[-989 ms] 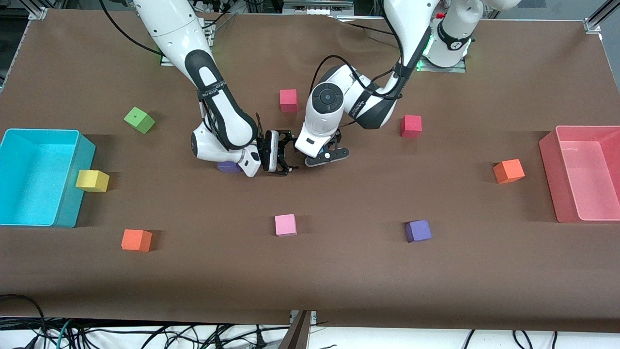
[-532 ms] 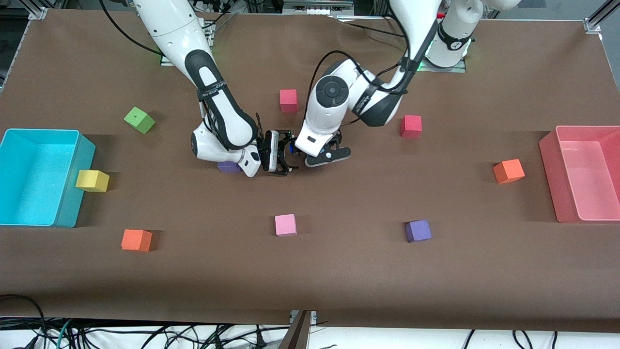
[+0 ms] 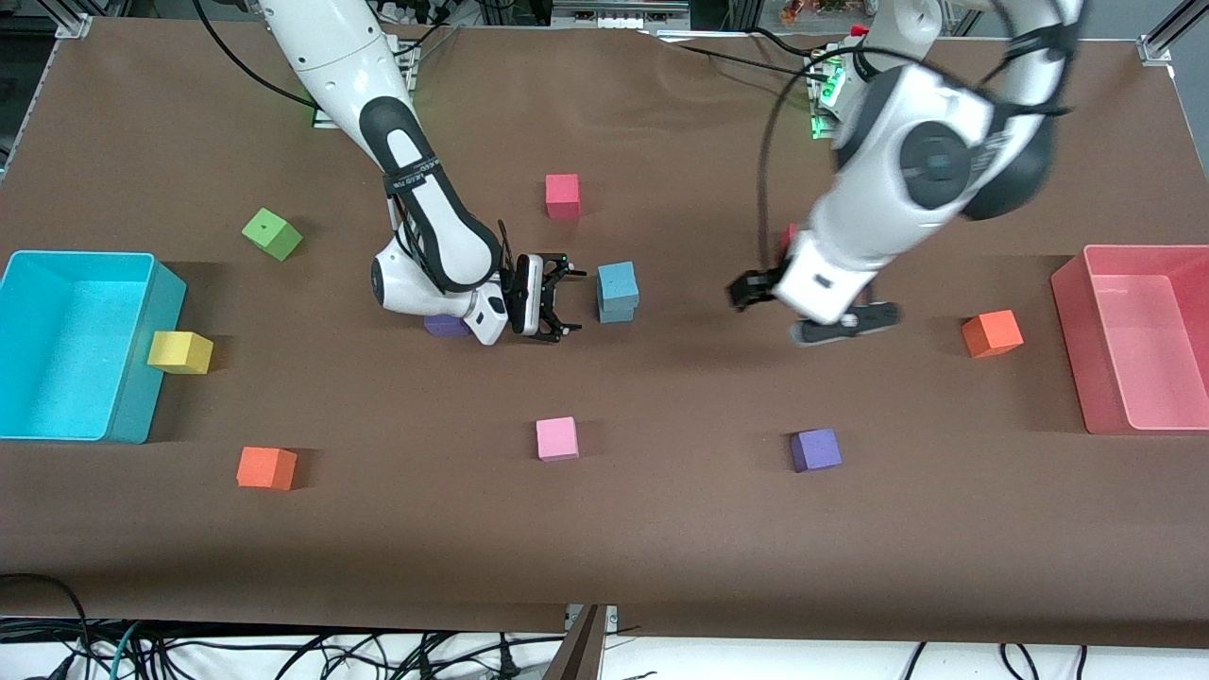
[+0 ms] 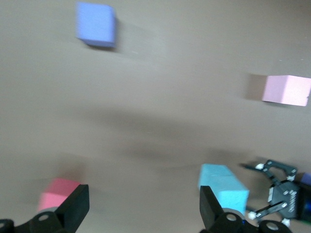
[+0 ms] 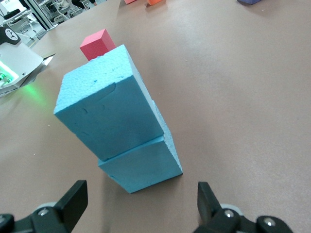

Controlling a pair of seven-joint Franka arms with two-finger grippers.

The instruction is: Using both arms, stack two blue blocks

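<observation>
Two blue blocks stand stacked near the table's middle, the upper blue block (image 3: 617, 278) (image 5: 109, 114) turned slightly on the lower blue block (image 3: 619, 310) (image 5: 143, 165). My right gripper (image 3: 559, 304) (image 5: 141, 206) is low beside the stack, open, with nothing between its fingers. My left gripper (image 3: 812, 314) (image 4: 143, 208) is open and empty, up over the table toward the left arm's end. The left wrist view shows the stack (image 4: 223, 184) off to one side with the right gripper (image 4: 281, 194) beside it.
Loose cubes: rose (image 3: 562, 195), red (image 3: 790, 236) partly hidden by the left arm, green (image 3: 272, 233), yellow (image 3: 180, 351), two orange (image 3: 266, 467) (image 3: 992, 332), pink (image 3: 556, 438), two purple (image 3: 815, 450) (image 3: 444, 326). Cyan bin (image 3: 142, 378) and pink bin (image 3: 1072, 321) stand at the table's ends.
The left arm has risen off the stack and swung toward its own end of the table, uncovering the two stacked blue blocks. The right arm has not moved.
</observation>
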